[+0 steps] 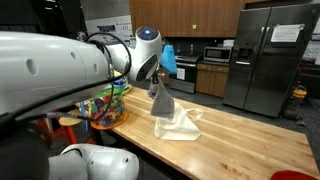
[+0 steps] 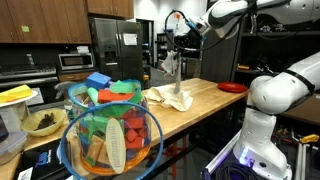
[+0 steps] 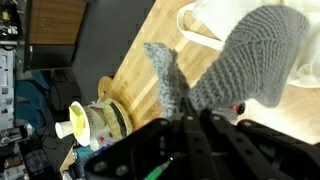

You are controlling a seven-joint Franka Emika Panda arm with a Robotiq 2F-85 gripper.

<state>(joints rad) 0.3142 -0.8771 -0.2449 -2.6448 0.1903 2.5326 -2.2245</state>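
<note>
My gripper (image 1: 158,87) is shut on a grey knitted cloth (image 1: 161,103) and holds it hanging above the wooden counter (image 1: 240,135). In the wrist view the grey knitted cloth (image 3: 240,60) hangs from the closed fingers (image 3: 190,118). A cream cloth (image 1: 180,124) lies crumpled on the counter right under the hanging piece. In an exterior view the gripper (image 2: 176,48) holds the grey cloth (image 2: 173,68) above the cream cloth (image 2: 170,98).
A clear container of colourful toys (image 2: 110,135) stands at the counter's end, also seen in an exterior view (image 1: 100,107). A red plate (image 2: 231,88) lies at the far end. A steel fridge (image 1: 265,60) and a microwave (image 1: 218,53) stand behind.
</note>
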